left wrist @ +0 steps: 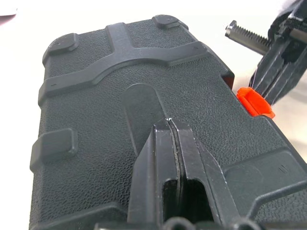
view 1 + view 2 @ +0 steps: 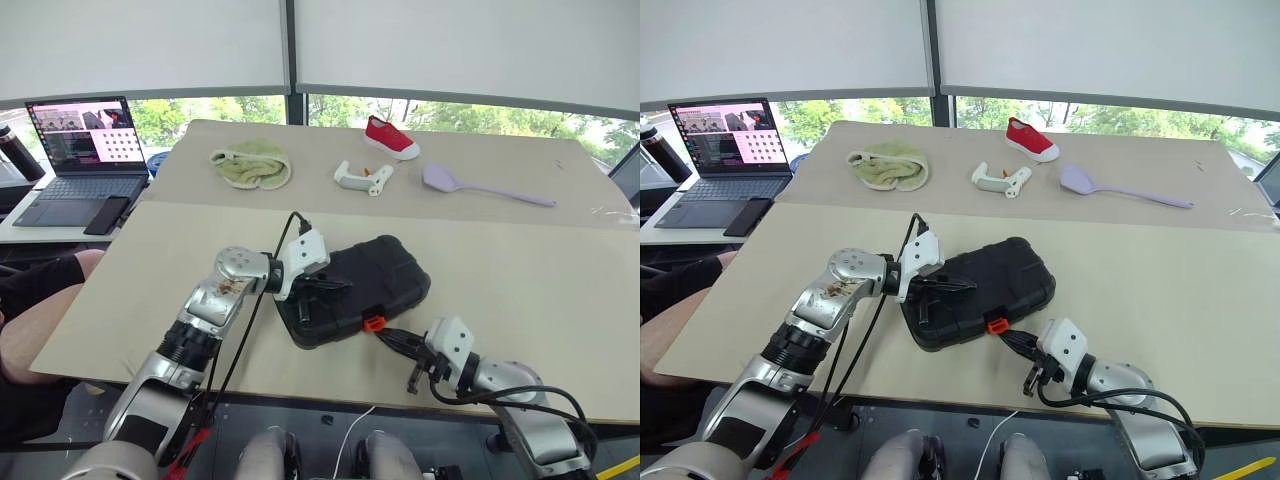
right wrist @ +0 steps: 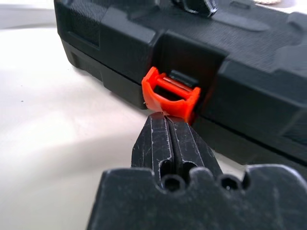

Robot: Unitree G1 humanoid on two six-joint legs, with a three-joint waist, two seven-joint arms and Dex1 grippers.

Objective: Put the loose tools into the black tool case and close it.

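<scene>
The right wrist view showed the orange latch (image 3: 171, 97) sticking out (unfastened), with the right gripper (image 3: 168, 120), fingers together, touching it. The black tool case (image 2: 352, 288) lay closed near the table's (image 2: 520, 270) front edge, its long axis diagonal; the left gripper (image 1: 169, 125), pressed together, rested on top.

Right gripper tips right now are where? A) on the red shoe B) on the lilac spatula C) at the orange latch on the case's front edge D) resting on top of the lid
C: the right wrist view shows the right gripper, fingers shut, with its tips at the orange latch on the front edge of the closed black tool case.
</scene>
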